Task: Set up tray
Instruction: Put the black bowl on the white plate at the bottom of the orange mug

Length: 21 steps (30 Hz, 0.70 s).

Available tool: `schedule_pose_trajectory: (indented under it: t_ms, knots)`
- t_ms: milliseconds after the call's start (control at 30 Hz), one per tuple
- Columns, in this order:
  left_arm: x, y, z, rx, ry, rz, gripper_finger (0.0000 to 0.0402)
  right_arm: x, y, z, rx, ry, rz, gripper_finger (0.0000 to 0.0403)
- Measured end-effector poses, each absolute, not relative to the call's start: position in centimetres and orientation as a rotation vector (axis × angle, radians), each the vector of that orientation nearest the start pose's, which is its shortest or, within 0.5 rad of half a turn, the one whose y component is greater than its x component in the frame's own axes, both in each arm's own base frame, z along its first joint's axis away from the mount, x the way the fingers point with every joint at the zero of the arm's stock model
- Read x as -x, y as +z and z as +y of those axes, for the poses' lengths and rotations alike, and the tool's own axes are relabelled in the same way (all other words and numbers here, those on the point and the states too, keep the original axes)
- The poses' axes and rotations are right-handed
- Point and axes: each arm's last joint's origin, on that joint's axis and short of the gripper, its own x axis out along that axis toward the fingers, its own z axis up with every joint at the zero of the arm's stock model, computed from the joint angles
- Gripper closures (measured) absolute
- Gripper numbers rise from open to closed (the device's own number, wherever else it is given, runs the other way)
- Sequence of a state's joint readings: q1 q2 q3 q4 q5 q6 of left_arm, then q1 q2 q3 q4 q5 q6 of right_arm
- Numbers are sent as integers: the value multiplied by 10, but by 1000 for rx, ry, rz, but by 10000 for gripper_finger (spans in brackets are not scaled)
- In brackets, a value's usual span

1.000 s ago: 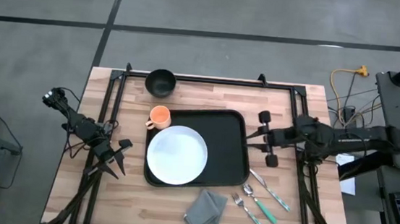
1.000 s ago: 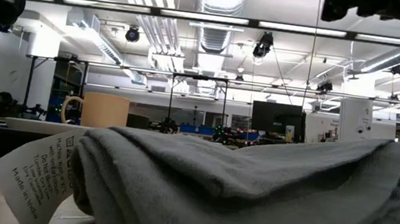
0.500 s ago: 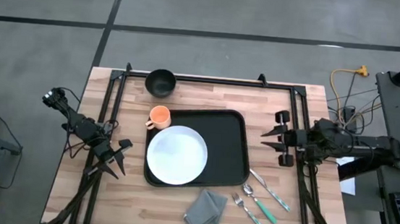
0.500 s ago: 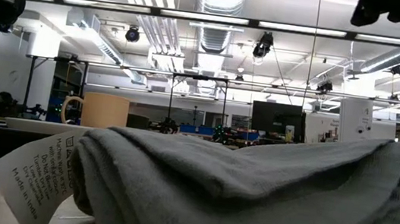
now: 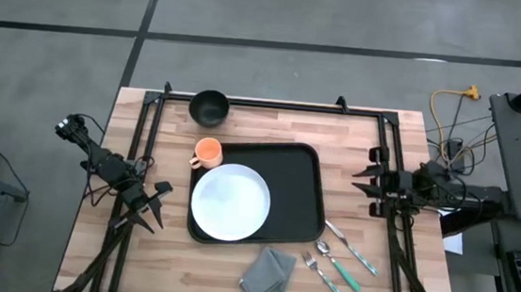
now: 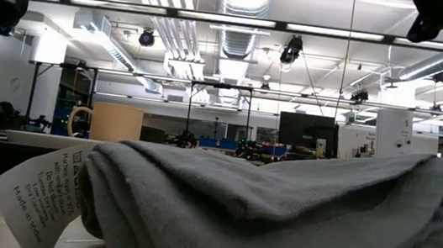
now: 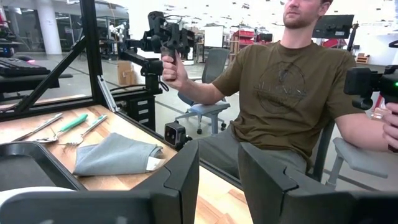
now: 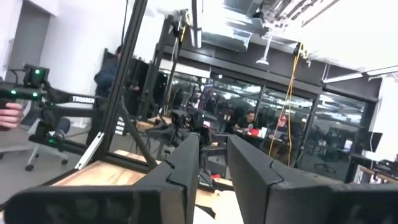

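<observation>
The black tray lies mid-table with the round white plate resting flat on its left half. An orange cup stands upright at the tray's far left corner. A grey folded napkin lies on the table near the tray's near edge, and it fills the low view. My left gripper waits open over the table's left side, clear of the tray. My right gripper hovers open at the table's right edge, apart from everything.
A black bowl sits by the far edge. Several pieces of cutlery lie right of the napkin. A black frame rail borders the table. A seated person holds hand controllers beyond the near edge.
My right gripper has drawn back from beside the tray toward the table's right edge, staying open. Nothing on the table has moved.
</observation>
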State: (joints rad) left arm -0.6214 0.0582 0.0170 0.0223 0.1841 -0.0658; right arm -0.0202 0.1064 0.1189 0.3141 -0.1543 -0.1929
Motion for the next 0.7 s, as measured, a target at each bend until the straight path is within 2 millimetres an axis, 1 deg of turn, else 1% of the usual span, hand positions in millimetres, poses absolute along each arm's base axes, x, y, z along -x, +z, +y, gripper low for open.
schedule_pose_trajectory:
  t_ms: [233,300,433,567,700]
  knots:
    - [-78,167,-62,54,-804,43,309,-89,212,3,217,97,-368,318]
    - [-78,167,-62,54,-805,40,309,-89,208,2,204,72,-372,319]
    - [-78,168,-63,57,-806,24,309,-92,199,0,181,-3,-338,326]
    - [-78,170,-63,53,-807,-1,309,-93,195,-1,182,-2,-312,332]
    - [-78,171,-63,-25,-802,-55,309,-94,191,-1,188,0,-260,334]
